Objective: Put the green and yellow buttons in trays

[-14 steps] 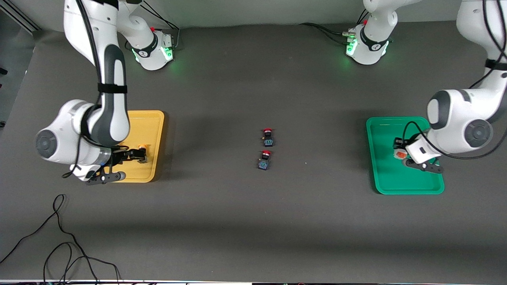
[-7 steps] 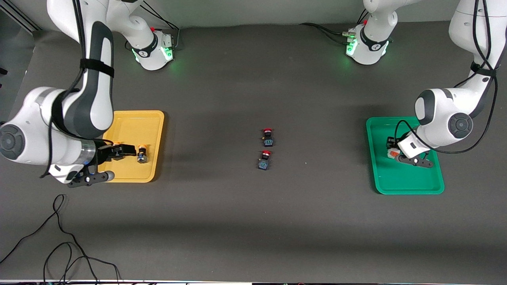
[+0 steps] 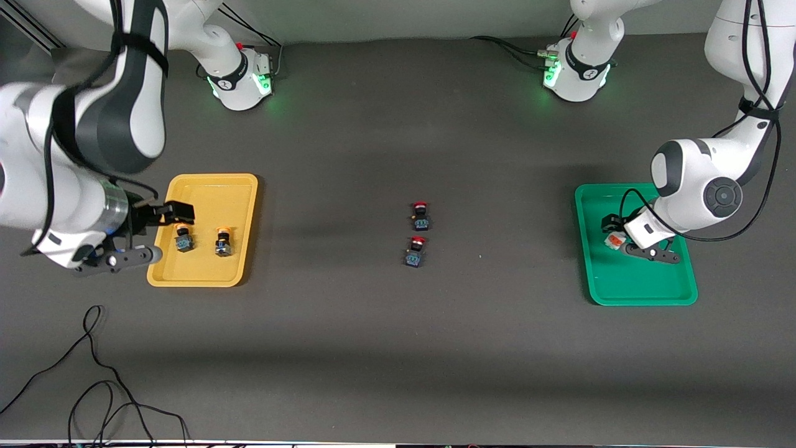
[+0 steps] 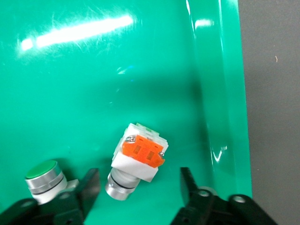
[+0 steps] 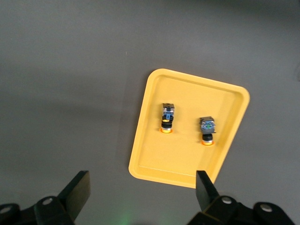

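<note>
The left hand (image 4: 136,199) has just let go: its fingers now stand apart around the white-bodied green button (image 4: 137,159) lying in the green tray (image 3: 640,286) beside a second green button (image 4: 44,176). The right hand (image 3: 140,233), released, has lifted above the yellow tray (image 3: 239,186), leaving both yellow buttons (image 3: 183,239) inside (red-capped buttons (image 3: 420,214) remain mid-table). Sorting looks done.
</note>
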`<action>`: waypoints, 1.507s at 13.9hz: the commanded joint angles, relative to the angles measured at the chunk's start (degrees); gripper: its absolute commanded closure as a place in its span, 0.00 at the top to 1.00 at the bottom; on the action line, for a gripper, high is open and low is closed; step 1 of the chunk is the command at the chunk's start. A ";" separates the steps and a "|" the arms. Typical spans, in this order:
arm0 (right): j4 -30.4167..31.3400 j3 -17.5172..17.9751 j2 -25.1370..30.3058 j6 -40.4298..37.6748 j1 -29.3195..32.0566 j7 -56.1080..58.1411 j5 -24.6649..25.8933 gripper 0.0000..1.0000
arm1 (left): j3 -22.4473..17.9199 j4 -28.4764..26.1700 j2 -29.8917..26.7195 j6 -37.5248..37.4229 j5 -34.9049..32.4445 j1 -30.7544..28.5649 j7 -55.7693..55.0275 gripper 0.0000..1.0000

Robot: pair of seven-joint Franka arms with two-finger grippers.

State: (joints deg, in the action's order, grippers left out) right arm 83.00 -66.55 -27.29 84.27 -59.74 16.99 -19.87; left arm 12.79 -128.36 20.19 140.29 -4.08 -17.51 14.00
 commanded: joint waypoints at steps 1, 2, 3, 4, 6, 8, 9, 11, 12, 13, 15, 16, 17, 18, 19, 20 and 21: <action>0.15 0.10 6.18 -0.69 -1.26 -4.49 5.08 1.00 | 0.22 -0.22 -7.07 -5.26 -0.67 -0.24 0.16 1.00; 0.06 1.41 8.12 -0.69 -0.65 -4.77 6.67 1.00 | 0.30 1.17 -10.58 -8.86 -0.58 -0.07 -0.02 1.00; -0.03 3.34 9.61 -0.69 1.19 -4.77 8.16 1.00 | 0.48 3.62 -13.31 -13.94 -0.49 0.37 -0.20 1.00; -0.20 6.23 11.11 -0.69 3.81 -4.77 9.92 1.00 | 0.57 8.08 -15.08 -21.82 -0.32 0.55 -0.20 1.00; 0.06 15.09 14.71 -0.51 11.71 -4.77 13.69 1.00 | 0.74 20.45 -14.92 -37.73 -0.14 1.42 -0.20 1.00; 0.50 25.89 17.35 -0.25 22.24 -5.03 16.25 1.00 | 0.66 31.46 -14.66 -48.92 -0.05 2.65 -0.46 1.00; 0.76 30.82 18.23 -0.07 27.26 -5.21 16.78 1.00 | 0.66 36.20 -14.57 -53.76 -0.14 3.70 -1.25 1.00; 2.25 39.35 19.73 0.45 36.58 -5.38 16.88 1.00 | 0.74 42.99 -14.57 -60.54 -0.31 5.55 -5.80 1.00; 3.91 43.92 20.95 1.85 41.67 -5.38 17.05 1.00 | 0.66 45.72 -14.57 -62.84 -0.40 6.69 -7.04 1.00; 5.75 48.93 22.53 2.99 46.59 -5.65 18.10 1.00 | 0.66 47.57 -14.48 -64.34 -0.49 7.75 -7.92 1.00; 8.22 57.72 24.56 4.23 55.48 -6.78 19.77 1.00 | 0.74 47.33 -13.52 -64.44 -0.58 8.28 -8.46 1.00; 8.32 60.90 24.83 4.23 58.39 -8.53 19.95 1.00 | 0.74 46.98 -12.30 -63.83 -0.58 8.28 -8.37 1.00; 8.32 61.97 25.09 4.15 59.20 -9.51 19.95 1.00 | 0.74 47.06 -11.94 -63.91 -0.49 8.20 -8.11 1.00; 8.15 62.07 25.18 4.15 59.21 -9.86 19.95 1.00 | 0.74 47.15 -11.93 -64.00 -0.40 8.28 -8.20 1.00; 7.97 62.07 25.19 4.06 59.21 -10.04 19.95 1.00 | 0.74 47.06 -11.93 -64.26 -0.32 8.28 -8.20 1.00; 7.62 61.98 25.10 4.06 59.13 -10.39 19.95 1.00 | 0.74 47.06 -11.93 -64.35 -0.32 8.28 -8.20 1.00; 7.27 61.81 24.84 4.06 59.04 -10.31 20.04 1.00 | 0.74 46.98 -12.02 -64.53 -0.32 8.37 -8.20 1.00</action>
State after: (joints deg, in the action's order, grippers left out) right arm 89.25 -5.38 -3.54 87.42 -1.04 8.31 -1.15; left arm 13.78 -83.32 8.16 77.29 -4.02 -9.88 6.74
